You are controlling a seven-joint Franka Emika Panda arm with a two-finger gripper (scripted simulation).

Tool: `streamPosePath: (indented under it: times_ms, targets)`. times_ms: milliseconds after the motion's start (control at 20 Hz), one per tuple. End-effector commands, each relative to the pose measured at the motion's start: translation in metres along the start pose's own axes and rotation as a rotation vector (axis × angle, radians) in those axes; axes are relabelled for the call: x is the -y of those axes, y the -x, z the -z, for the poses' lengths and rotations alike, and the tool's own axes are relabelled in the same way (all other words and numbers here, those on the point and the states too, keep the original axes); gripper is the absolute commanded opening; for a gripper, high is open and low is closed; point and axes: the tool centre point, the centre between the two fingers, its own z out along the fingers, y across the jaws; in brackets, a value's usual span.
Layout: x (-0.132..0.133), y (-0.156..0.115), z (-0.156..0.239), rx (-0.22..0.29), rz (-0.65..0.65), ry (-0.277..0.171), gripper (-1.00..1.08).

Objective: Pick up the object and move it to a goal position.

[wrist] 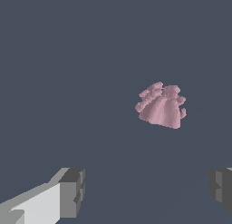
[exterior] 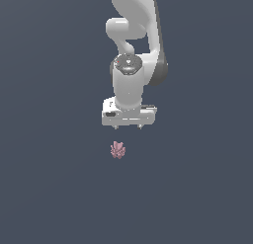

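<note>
The object (exterior: 117, 150), small, dusty-pink and lumpy, lies alone on the dark grey floor (exterior: 49, 188). In the exterior view the white gripper (exterior: 128, 126) is at about 1 o'clock from it, apart, touching nothing. The fingers (wrist: 72, 192) stand wide apart, holding nothing.

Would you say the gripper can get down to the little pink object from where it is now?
Probably yes. The gripper hangs apart from the pink object, its jaws spread wide in the wrist view, and nothing lies between them. The pink object is not between the jaws yet, so a small sideways shift seems needed first.
</note>
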Motion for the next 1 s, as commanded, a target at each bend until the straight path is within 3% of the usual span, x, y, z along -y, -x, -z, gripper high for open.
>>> streamPosePath:
  times_ms: [0, 450, 950]
  targets:
    - [0.000, 0.000, 0.000, 0.000, 0.000, 0.000, 1.00]
    - [0.014, -0.001, 0.010, 0.006, 0.028, 0.017, 1.00]
    - [0.012, -0.002, 0.008, 0.006, 0.071, 0.018, 1.00]
